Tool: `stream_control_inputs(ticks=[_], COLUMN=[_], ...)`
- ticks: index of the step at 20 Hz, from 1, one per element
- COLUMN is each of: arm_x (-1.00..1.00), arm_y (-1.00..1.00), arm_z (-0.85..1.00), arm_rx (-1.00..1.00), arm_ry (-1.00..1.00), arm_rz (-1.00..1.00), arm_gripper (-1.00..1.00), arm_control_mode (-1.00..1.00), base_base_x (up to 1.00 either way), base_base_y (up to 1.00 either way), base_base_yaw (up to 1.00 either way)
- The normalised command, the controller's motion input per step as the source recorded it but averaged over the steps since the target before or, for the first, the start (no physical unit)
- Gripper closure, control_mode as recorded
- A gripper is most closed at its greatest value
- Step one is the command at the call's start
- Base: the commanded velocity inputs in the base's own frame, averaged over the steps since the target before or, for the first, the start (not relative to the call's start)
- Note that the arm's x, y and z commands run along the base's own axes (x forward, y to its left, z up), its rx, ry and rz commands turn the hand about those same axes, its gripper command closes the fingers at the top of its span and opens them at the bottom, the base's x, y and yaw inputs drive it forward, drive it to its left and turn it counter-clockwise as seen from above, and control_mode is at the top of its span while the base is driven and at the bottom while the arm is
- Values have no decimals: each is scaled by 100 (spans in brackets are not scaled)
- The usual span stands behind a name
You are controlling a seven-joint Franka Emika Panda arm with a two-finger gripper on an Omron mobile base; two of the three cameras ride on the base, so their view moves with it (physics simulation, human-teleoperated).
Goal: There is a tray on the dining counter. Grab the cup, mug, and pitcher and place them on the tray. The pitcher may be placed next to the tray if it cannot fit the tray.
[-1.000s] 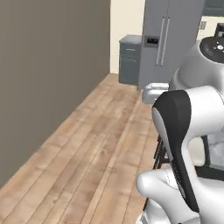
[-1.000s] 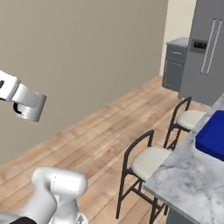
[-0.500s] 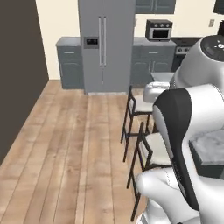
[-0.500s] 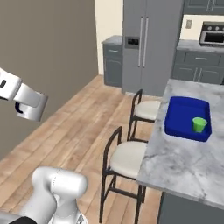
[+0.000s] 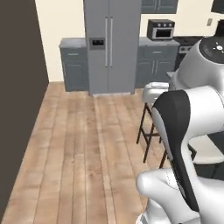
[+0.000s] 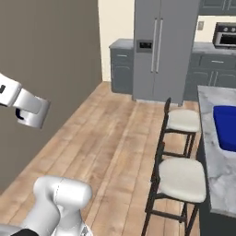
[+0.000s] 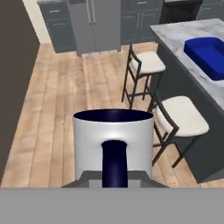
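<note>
Mug [image 7: 113, 146], pale grey-white with a dark navy inside and handle, sits upright right in front of the hand camera with the gripper [image 6: 28, 112] clenched on it, high over the wooden floor [image 5: 83, 144]. The tray [image 7: 209, 51] lies on the dining counter [image 7: 183, 35] near its far end, with two cushioned stools [image 6: 182, 177] along the counter's near edge. Compared with half a second ago the whole scene has swung: the refrigerator [image 5: 109, 46] now stands nearer the middle of the left base view, and the tray is cut off at the right edge of the right base view.
</note>
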Motion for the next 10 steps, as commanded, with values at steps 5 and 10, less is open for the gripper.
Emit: stream_control_inputs(ticks=[5,10], arm_x=[0,0], arm_y=[0,0], arm_z=[0,0], arm_rx=[0,0], arm_ry=[0,0], arm_rz=[0,0], arm_gripper=[100,100], arm_control_mode=[100,100], base_base_x=[71,56], base_base_y=[69,40], base_base_yaw=[-57,-78])
